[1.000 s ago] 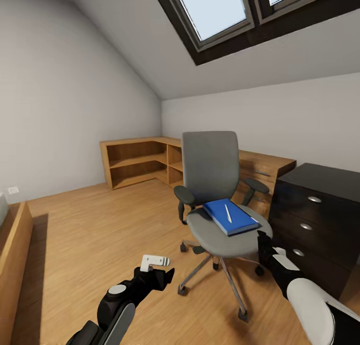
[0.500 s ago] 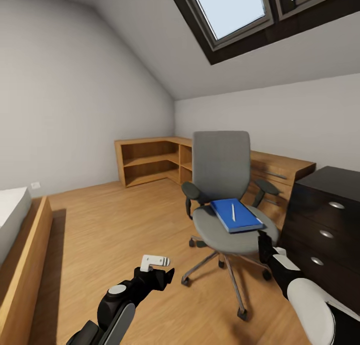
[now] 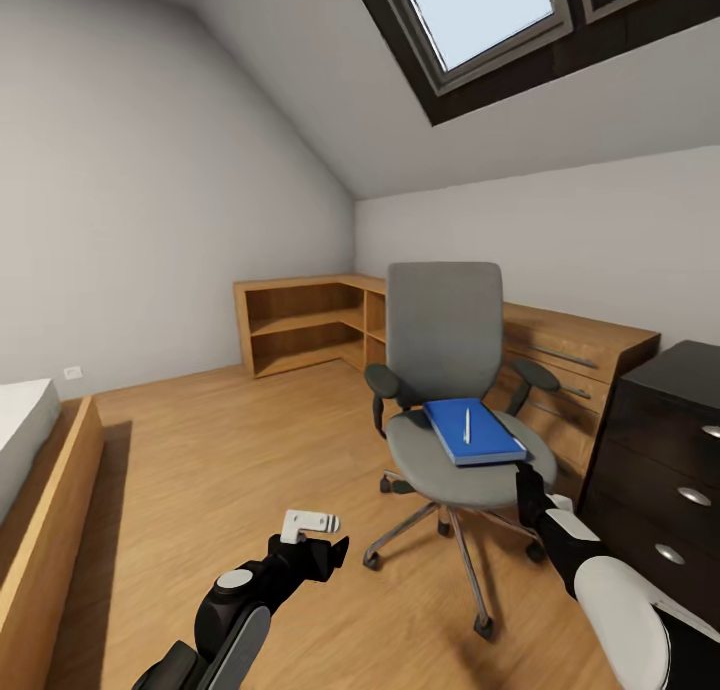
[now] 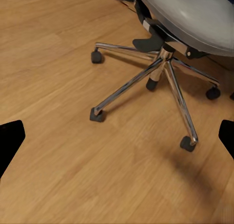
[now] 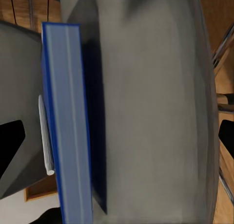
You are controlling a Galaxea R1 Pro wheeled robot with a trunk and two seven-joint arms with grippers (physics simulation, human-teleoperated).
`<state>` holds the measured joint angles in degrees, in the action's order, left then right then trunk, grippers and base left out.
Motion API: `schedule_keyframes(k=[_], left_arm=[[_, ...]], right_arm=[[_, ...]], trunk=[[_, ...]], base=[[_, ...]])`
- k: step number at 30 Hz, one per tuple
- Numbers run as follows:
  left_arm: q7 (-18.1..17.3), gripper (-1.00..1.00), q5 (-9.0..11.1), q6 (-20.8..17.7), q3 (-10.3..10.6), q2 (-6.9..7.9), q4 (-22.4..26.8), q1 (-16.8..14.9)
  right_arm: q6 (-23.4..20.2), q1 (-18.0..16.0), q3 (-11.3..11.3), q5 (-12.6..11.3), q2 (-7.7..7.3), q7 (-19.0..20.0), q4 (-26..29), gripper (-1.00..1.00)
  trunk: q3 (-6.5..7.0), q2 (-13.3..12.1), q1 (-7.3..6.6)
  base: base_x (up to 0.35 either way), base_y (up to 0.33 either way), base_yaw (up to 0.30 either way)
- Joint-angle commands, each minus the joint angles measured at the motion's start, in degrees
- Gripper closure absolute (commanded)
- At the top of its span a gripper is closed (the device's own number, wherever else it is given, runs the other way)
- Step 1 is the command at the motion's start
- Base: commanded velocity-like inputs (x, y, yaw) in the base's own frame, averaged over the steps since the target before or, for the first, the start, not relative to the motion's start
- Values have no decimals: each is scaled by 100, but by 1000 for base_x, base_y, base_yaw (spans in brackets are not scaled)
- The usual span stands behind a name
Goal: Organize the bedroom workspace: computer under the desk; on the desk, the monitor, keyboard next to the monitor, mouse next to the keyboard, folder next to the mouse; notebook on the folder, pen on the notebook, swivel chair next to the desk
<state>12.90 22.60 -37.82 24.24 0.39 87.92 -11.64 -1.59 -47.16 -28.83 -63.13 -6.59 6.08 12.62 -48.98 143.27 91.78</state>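
Head view: the swivel chair stands at centre frame on the wood floor, with the blue folder lying flat on its seat and the pen resting on top of the folder. The black drawer unit of the desk occupies the lower right of the frame, just beside the chair. Low wooden cabinets run along the far wall behind the chair.

The left pincer sits at lower centre-left, low over the floor; in the left wrist view its dark fingertips lie at the two side edges, spread wide, nothing between them. The right pincer is raised near the front edge of the seat, close to the folder; in the right wrist view its fingertips are likewise wide apart and empty, with the folder's edge ahead.

Judgement: the step in hand is moving the swivel chair, with the folder still on it. The next move calls for continuing to move the chair, with the folder and pen left on its seat.
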Motion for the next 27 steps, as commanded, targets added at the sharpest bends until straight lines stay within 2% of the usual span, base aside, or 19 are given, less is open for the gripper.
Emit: schedule_keyframes(k=[1,8,27], left_arm=[[55,-100,60,-15,11,3,6,-5],[55,-100,58,-15,11,4,4,-5],[55,-100,61,-15,11,-1,-108,-5]], right_arm=[[-17,-4,-18,-41,-1,25,-2,-100],[-21,-4,-17,-41,-1,25,0,-100],[-25,-6,-17,-41,-9,25,-1,-100]], trunk=[[-6,3,0],[-6,3,0],[-6,3,0]], base=[[51,0,0],[113,0,0],[290,0,0]])
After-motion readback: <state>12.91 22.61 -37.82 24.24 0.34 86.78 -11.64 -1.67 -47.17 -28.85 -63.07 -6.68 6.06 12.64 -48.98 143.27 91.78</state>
